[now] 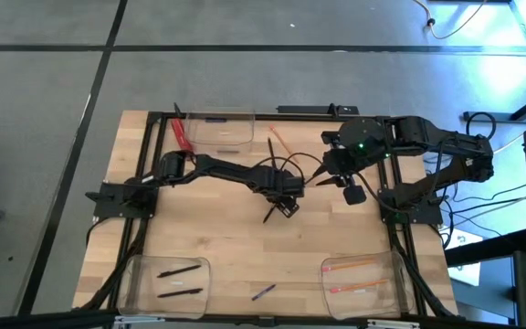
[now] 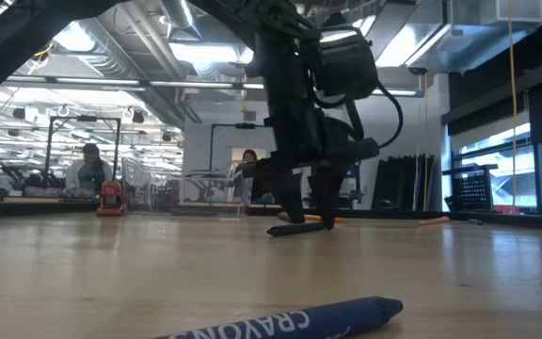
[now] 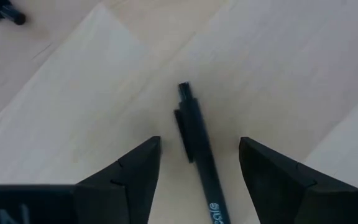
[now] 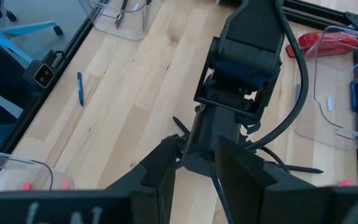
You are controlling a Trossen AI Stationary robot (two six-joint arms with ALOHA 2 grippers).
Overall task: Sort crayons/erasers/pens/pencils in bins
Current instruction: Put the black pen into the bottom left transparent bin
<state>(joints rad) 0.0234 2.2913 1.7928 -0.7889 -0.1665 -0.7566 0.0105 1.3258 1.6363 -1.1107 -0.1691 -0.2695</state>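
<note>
Left arm pose: I reach from my base at the table's left edge across to the middle of the table [image 1: 208,228], wrist bent so my left gripper [image 1: 284,203] points down at the wood.
Left gripper: my fingers [image 3: 132,171] are spread wide with their tips low to the table; a black pen [image 3: 197,155] lies flat on the wood between them, touching neither.
Right arm pose: I hang folded above the table's far right part, and my right gripper [image 4: 191,165] looks down on the left arm's wrist.
Right gripper: my fingers stand slightly apart with nothing between them.
Pens: besides the 1 under my left gripper, 2 pens [image 1: 179,270] lie in the near-left bin [image 1: 133,274]; in the low view, 1 lies on the wood under the left gripper.
Pencils: 2 pencils [image 1: 354,265] lie in the near-right bin [image 1: 395,274]; 1 more [image 1: 279,139] lies on the table beside the far bin [image 1: 222,146].
Crayons: 1 crayon [image 1: 263,292] lies loose on the wood at the near edge, between the 2 near bins; 1 lies in the far bin.
Red tool: a chunky red tool sits at the far bin's left side.
Writing: the near crayon [image 2: 318,320] reads "CRAYON" in the low view; the pen's barrel carries pale lettering I cannot read.
</note>
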